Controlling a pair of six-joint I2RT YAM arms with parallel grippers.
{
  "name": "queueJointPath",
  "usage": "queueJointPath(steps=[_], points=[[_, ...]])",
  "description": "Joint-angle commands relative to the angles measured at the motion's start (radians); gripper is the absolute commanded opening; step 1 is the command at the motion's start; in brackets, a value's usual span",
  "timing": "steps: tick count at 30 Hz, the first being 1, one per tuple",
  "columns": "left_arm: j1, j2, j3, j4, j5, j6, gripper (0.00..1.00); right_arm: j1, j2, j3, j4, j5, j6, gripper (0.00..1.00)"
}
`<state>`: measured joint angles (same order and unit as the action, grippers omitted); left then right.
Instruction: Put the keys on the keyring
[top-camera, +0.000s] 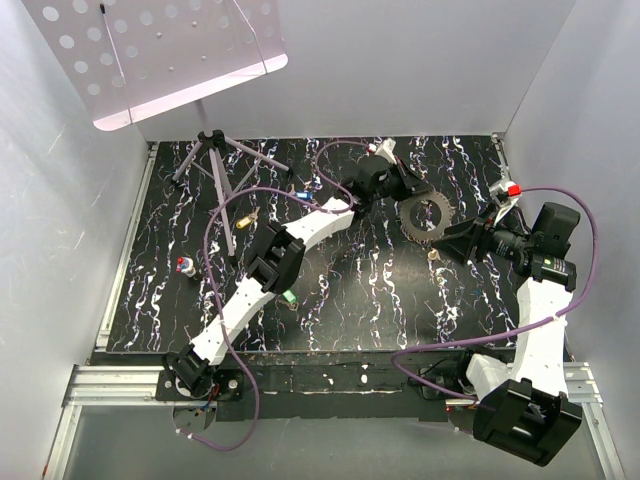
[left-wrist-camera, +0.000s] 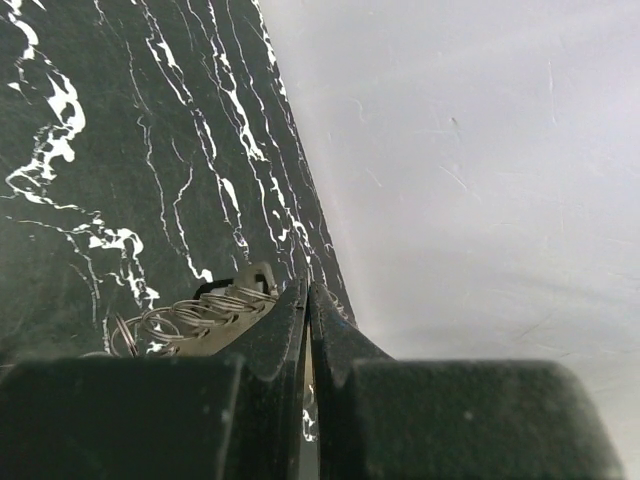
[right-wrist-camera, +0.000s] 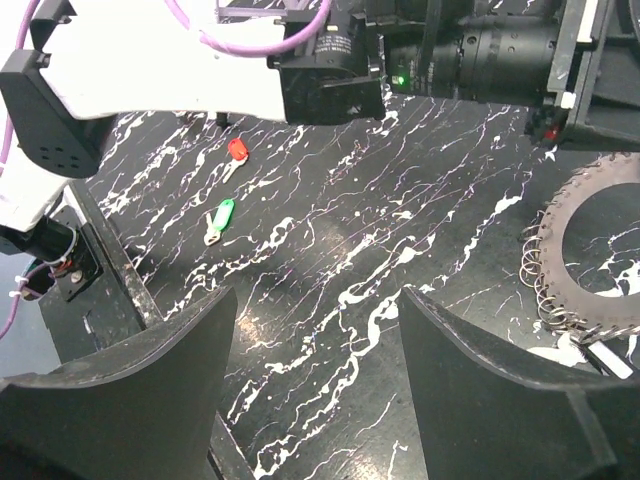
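1. The left gripper (left-wrist-camera: 307, 292) is holding its fingers pressed together, tips well above the mat (left-wrist-camera: 120, 150); whether anything thin is sitting between them is hard to tell.
2. The right gripper (right-wrist-camera: 315, 305) is holding its fingers wide apart with nothing between them, just beside the keyring (right-wrist-camera: 597, 250).
3. The keyring is showing at a tilt. It is grey and saw-toothed with a dark centre. The frame edge is cutting it off in the right wrist view, and wire loops (right-wrist-camera: 535, 272) are bunching at its rim.
4. A red key (right-wrist-camera: 237, 150) and a green key (right-wrist-camera: 219, 220) are lying well left of the keyring. Other keys are showing too small to make out.
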<state>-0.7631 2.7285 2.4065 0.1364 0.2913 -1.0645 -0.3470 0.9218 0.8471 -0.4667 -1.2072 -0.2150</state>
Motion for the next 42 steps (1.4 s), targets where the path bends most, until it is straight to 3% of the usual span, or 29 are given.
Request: queueJointPath(steps=[1,7,8,10,15,18,20,25,27,31,34,38,42], points=[[-0.039,0.023,0.094,0.034,-0.027,-0.071,0.00,-0.009,-0.018,0.001,0.042,-0.029,0.006,0.74],[-0.082,0.054,0.095,0.038,-0.049,-0.094,0.00,-0.014,-0.015,-0.003,0.048,-0.029,0.011,0.74],[-0.084,0.057,0.094,0.035,-0.047,-0.097,0.04,-0.014,-0.015,-0.003,0.048,-0.028,0.011,0.74],[-0.082,0.047,0.086,0.032,-0.041,-0.086,0.16,-0.014,-0.015,-0.008,0.049,-0.032,0.009,0.74],[-0.053,-0.061,0.056,-0.003,-0.040,0.033,0.60,-0.024,-0.021,-0.014,0.053,-0.045,0.006,0.75],[-0.019,-0.189,-0.044,-0.011,0.005,0.136,0.67,-0.038,-0.026,-0.019,0.046,-0.057,0.000,0.75],[-0.001,-0.364,-0.185,-0.024,0.034,0.233,0.68,-0.049,-0.035,-0.020,0.042,-0.060,-0.007,0.75],[0.004,-0.865,-0.727,-0.067,-0.023,0.567,0.77,-0.058,-0.070,-0.008,-0.032,0.017,-0.055,0.76],[0.002,-1.068,-0.968,-0.109,-0.056,0.664,0.83,-0.061,-0.060,0.023,-0.123,0.049,-0.095,0.77],[0.014,-1.457,-1.280,-0.216,-0.156,0.761,0.98,-0.066,-0.003,0.125,-0.355,0.080,-0.243,0.80],[0.030,-1.712,-1.411,-0.328,-0.231,0.796,0.98,-0.070,-0.006,0.142,-0.388,0.118,-0.248,0.81],[0.042,-1.990,-1.506,-0.498,-0.336,0.842,0.98,-0.072,-0.063,0.129,-0.307,0.156,-0.164,0.82],[0.056,-2.154,-1.572,-0.638,-0.411,0.857,0.98,-0.072,-0.100,0.136,-0.285,0.173,-0.127,0.82]])
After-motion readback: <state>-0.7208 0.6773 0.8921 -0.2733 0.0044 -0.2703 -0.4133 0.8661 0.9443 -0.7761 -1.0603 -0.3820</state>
